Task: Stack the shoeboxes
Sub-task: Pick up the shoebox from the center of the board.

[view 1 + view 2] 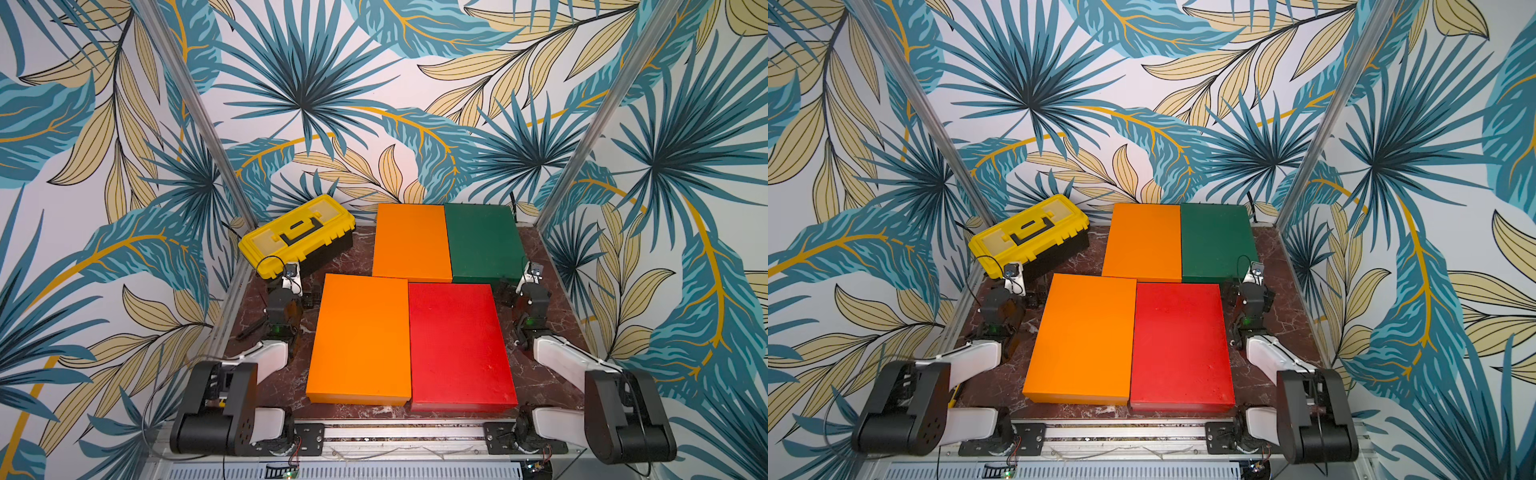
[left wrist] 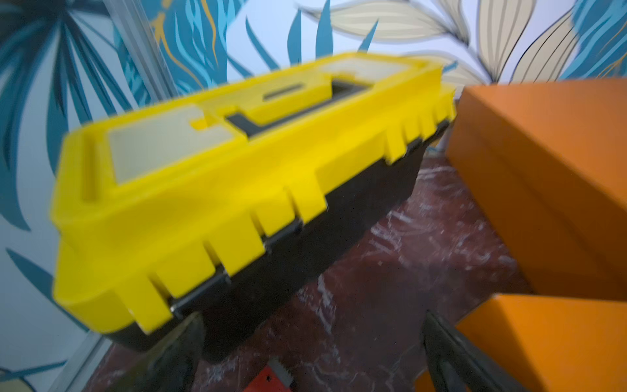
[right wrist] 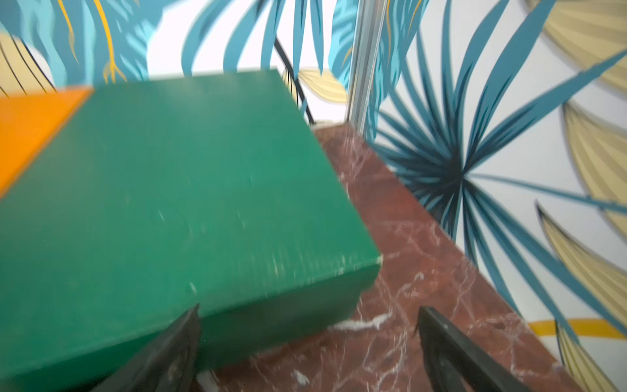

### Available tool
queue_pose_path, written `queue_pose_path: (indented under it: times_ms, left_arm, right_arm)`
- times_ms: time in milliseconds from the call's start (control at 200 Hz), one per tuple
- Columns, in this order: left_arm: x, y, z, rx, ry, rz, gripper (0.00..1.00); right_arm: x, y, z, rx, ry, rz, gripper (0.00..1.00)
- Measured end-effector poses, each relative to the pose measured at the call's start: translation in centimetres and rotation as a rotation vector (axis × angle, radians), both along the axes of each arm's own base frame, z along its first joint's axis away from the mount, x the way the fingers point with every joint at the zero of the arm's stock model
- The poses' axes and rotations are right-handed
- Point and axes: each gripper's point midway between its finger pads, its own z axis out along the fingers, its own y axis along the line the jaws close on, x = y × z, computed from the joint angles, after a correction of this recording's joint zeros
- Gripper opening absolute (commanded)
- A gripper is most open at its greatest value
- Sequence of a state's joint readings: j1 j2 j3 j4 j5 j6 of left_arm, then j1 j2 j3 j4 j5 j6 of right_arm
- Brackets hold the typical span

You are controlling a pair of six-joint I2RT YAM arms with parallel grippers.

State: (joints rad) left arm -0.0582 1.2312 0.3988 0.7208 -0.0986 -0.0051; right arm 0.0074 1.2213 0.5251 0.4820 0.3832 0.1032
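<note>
Four shoeboxes lie flat on the table, two by two, sides touching. In both top views the far pair is an orange box [image 1: 411, 241] and a dark green box [image 1: 482, 243]. The near pair is a second orange box [image 1: 361, 340] and a red box [image 1: 457, 345]. My left gripper [image 2: 312, 346] is open, low over the table, between the toolbox and the orange boxes [image 2: 549, 176]. My right gripper [image 3: 308, 339] is open and empty at the green box's [image 3: 176, 190] near corner. In a top view the right gripper [image 1: 505, 291] is visible beside the red box.
A yellow toolbox [image 1: 297, 235] with a black handle stands at the far left, close ahead of my left gripper [image 1: 309, 297]. A small red object with a pale toothed edge [image 2: 271, 376] lies on the dark red marble table [image 1: 345, 259]. Patterned walls and metal posts [image 1: 199, 120] enclose the table.
</note>
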Motion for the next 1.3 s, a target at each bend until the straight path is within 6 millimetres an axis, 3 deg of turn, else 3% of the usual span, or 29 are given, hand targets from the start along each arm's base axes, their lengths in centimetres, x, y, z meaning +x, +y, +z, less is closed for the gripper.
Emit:
queue_pose_path:
  times_ms: [75,150,330,516,621,776,971,1302]
  left_arm:
    - [-0.8,-0.6,3.1,-0.052,-0.078,-0.015,0.99]
    - [-1.1,-0.6,5.1,-0.125,-0.097,-0.003,0.99]
    - [-1.3,-0.2,8.1,-0.270,-0.046,0.036,0.99]
    - [-3.1,-1.0,10.0,-0.419,0.000,0.007,0.99]
    - [-4.5,-0.7,10.2,-0.530,0.020,0.027,0.99]
    - [-5.3,-0.6,10.6,-0.627,0.071,0.011,0.99]
    - [-4.8,-4.3,13.1,-0.640,0.187,-0.141,0.99]
    - [-6.2,-14.7,13.6,-0.586,0.451,-0.429,0.99]
  right_arm:
    - [-0.7,0.7,2.6,0.025,-0.037,-0.004,1.00]
    - [-2.0,1.4,3.6,0.053,-0.040,-0.005,1.00]
    - [-5.6,2.1,5.1,0.135,-0.004,0.014,1.00]
    - [-8.5,3.6,7.8,0.234,0.029,0.086,1.00]
    - [-9.7,4.7,7.7,0.308,0.067,0.129,0.97]
    - [-11.3,6.5,5.9,0.407,0.198,0.185,0.96]
    - [-13.2,7.8,2.2,0.482,0.408,0.194,0.94]
    - [-15.2,8.9,-0.2,0.534,0.487,0.230,0.87]
